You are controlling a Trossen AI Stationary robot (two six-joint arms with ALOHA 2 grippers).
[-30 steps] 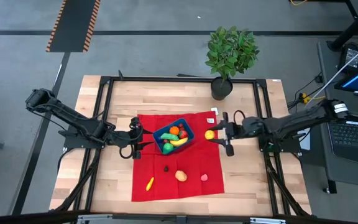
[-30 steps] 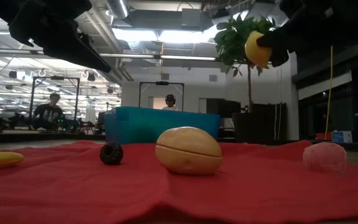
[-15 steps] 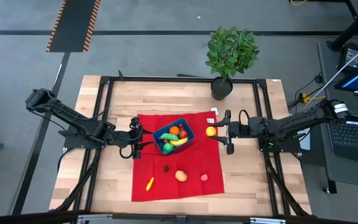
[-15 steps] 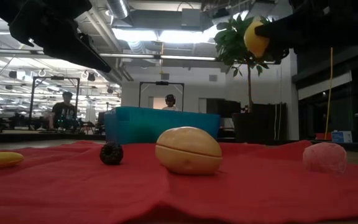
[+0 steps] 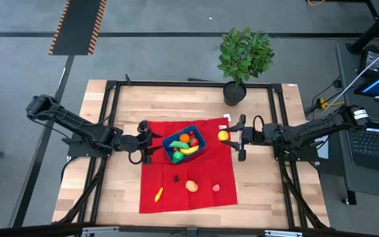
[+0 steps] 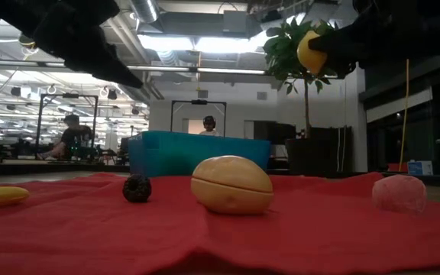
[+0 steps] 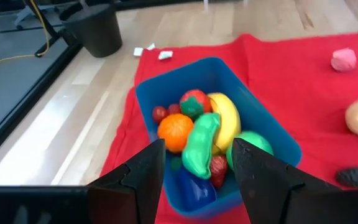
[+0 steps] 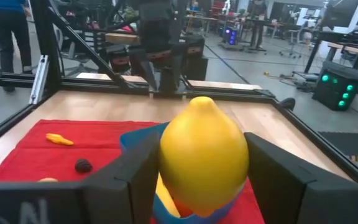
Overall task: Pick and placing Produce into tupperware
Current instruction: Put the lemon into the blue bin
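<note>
Right gripper [image 8: 197,180] clamped on yellow lemon [image 8: 202,152] beside the blue tupperware [image 5: 183,145] — left gripper [image 7: 194,180] open, empty, opposite side

The right gripper [image 5: 233,137] holds a yellow lemon [image 5: 223,136] at three o'clock of the blue tupperware [image 5: 183,145]. The left gripper [image 5: 151,140] waits at nine o'clock, beside it.
</note>
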